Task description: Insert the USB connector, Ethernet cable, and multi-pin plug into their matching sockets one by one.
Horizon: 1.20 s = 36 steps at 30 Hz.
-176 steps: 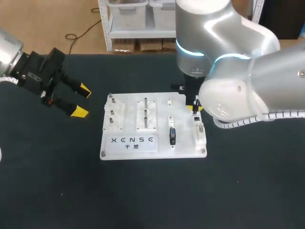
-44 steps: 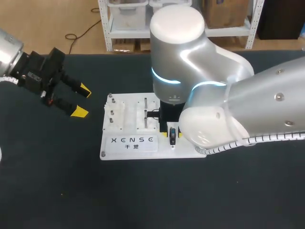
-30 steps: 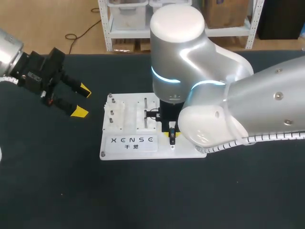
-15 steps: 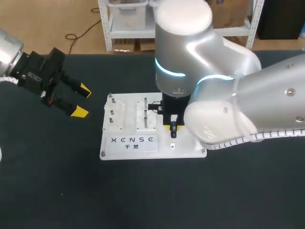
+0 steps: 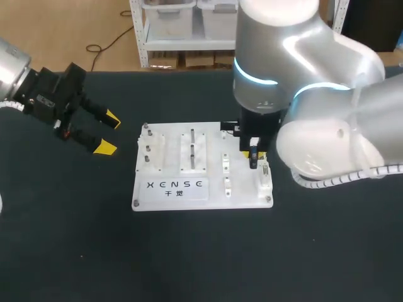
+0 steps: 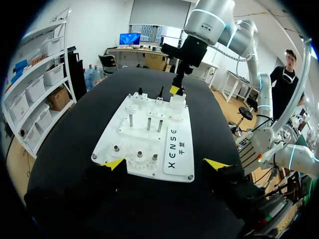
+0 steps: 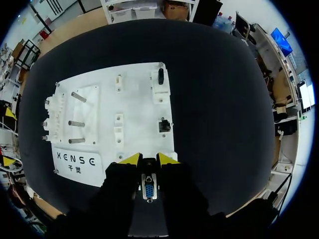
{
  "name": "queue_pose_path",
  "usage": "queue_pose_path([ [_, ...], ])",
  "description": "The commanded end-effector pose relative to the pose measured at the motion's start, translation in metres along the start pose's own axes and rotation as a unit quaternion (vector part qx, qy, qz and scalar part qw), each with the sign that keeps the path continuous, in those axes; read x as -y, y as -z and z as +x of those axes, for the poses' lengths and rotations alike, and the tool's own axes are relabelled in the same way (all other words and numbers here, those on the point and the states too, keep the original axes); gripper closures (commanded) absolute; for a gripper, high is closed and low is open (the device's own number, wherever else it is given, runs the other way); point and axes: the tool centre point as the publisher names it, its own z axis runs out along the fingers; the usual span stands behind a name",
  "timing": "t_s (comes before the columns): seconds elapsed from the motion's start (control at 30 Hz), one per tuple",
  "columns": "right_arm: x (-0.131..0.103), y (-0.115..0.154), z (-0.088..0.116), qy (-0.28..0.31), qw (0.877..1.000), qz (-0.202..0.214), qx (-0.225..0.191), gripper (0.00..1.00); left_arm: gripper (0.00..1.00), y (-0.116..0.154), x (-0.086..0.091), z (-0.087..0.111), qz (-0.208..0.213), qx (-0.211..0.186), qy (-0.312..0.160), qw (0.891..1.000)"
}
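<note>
My right gripper [image 5: 254, 153] is shut on the dark multi-pin plug [image 5: 253, 160] and holds it above the right edge of the white socket board [image 5: 242, 189], beside the pale multi-pin socket [image 5: 265, 171]. In the right wrist view the plug [image 7: 148, 191] sits between the yellow tips of the right gripper [image 7: 148, 159], pins facing out. Ahead of it a dark plug stands in the far socket block [image 7: 160, 77], and the middle socket [image 7: 164, 125] looks black. My left gripper [image 5: 108, 133] hangs open left of the board, nothing between its fingers.
Metal pegs [image 5: 149, 143] stand on the board's left part. Three white holders [image 5: 225, 162] are in its middle column. A printed label [image 5: 176, 185] lies at the front left. From the left gripper [image 6: 164, 163], the board [image 6: 149, 144] lies straight ahead.
My right gripper has lifted the multi-pin plug off the front holder of the middle column and carried it rightward to the board's right edge. The left arm has not moved.
</note>
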Motion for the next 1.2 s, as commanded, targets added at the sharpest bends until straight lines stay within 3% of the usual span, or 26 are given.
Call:
queue_pose_path([
  [0.03, 0.011, 0.003, 0.003, -0.004, 1.0, -0.001, 0.008, 1.0, 0.0, 0.0, -0.001, 0.001, 0.0, 0.001, -0.001, 1.0],
  [0.63, 0.027, 0.005, 0.012, -0.01, 1.0, 0.009, 0.008, 1.0, 0.0, 0.0, -0.001, 0.001, 0.0, 0.001, -0.001, 1.0],
  [1.2, 0.024, 0.001, 0.021, -0.003, 1.0, 0.017, 0.013, 1.0, 0.0, 0.0, -0.001, 0.001, 0.0, 0.001, -0.001, 1.0],
])
